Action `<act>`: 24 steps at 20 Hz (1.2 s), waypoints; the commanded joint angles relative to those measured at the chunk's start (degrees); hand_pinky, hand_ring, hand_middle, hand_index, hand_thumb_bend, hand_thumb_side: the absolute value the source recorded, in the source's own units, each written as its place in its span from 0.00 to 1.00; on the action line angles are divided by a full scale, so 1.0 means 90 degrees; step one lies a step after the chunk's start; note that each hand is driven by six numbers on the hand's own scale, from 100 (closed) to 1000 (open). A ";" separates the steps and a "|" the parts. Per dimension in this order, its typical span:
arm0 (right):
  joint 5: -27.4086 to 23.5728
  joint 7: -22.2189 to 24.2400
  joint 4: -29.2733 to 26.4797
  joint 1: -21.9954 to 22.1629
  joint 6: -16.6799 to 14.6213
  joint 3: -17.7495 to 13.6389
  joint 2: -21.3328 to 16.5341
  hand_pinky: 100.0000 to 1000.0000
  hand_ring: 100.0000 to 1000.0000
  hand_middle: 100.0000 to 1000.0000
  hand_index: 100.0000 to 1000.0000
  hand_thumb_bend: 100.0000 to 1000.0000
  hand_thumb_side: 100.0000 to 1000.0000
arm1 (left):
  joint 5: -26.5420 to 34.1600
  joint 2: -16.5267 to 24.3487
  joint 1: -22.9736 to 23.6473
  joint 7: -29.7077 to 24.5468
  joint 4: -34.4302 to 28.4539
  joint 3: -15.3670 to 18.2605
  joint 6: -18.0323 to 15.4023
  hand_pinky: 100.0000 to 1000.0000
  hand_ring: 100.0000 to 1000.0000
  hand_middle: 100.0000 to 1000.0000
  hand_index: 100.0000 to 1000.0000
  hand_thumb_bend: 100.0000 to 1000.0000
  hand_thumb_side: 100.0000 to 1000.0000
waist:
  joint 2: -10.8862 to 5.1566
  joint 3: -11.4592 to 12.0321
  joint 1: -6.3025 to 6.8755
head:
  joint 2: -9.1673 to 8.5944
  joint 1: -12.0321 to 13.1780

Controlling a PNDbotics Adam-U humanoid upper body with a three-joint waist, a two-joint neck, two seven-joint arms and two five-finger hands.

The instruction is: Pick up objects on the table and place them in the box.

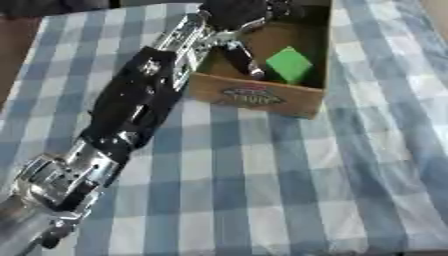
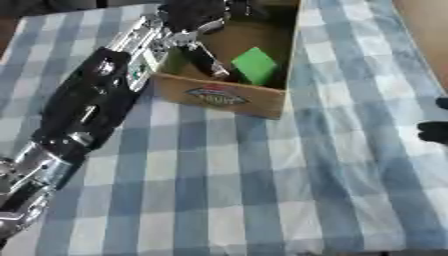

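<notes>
The cardboard box (image 1: 262, 95) stands at the far middle of the blue-and-white checked table. A green block (image 1: 289, 64) lies tilted inside it, towards the right wall. My left arm stretches from the lower left up to the box, and my left hand (image 1: 234, 14) hovers over the box's far left part. One dark finger (image 1: 242, 59) slants down into the box just left of the green block, apart from it; the hand holds nothing. A small part of my right hand (image 2: 434, 131) shows at the right edge, above the table's right part.
The checked tablecloth (image 1: 262, 190) covers the whole near area in front of the box. The table's bare brown edge (image 2: 429, 30) shows at the far right, and a dark strip lies beyond the far left corner.
</notes>
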 commanded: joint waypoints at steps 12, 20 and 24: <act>0.0038 -0.0133 -0.0068 -0.0021 -0.0013 -0.0162 -0.0095 0.65 0.65 0.79 0.83 0.00 0.64 | 0.2911 0.1671 0.0378 -0.0098 -0.1589 0.0626 0.0759 0.80 0.72 0.69 0.88 0.43 0.11 | -0.0139 0.0231 -0.0009 | -0.0067 -0.0305; 0.0052 -0.0180 -0.0085 -0.0042 -0.0014 -0.0198 -0.0105 0.65 0.65 0.79 0.83 0.00 0.63 | 0.4447 0.2167 0.1389 -0.0306 -0.2902 0.1020 0.1237 0.78 0.69 0.64 0.88 0.17 0.12 | -0.0111 0.0372 -0.0046 | -0.0142 -0.0383; 0.0063 -0.0199 -0.0092 -0.0043 -0.0017 -0.0210 -0.0098 0.65 0.65 0.79 0.83 0.00 0.63 | 0.5050 0.2181 0.1897 -0.0385 -0.3440 0.1249 0.1503 0.78 0.68 0.62 0.88 0.07 0.18 | -0.0098 0.0397 -0.0085 | -0.0216 -0.0389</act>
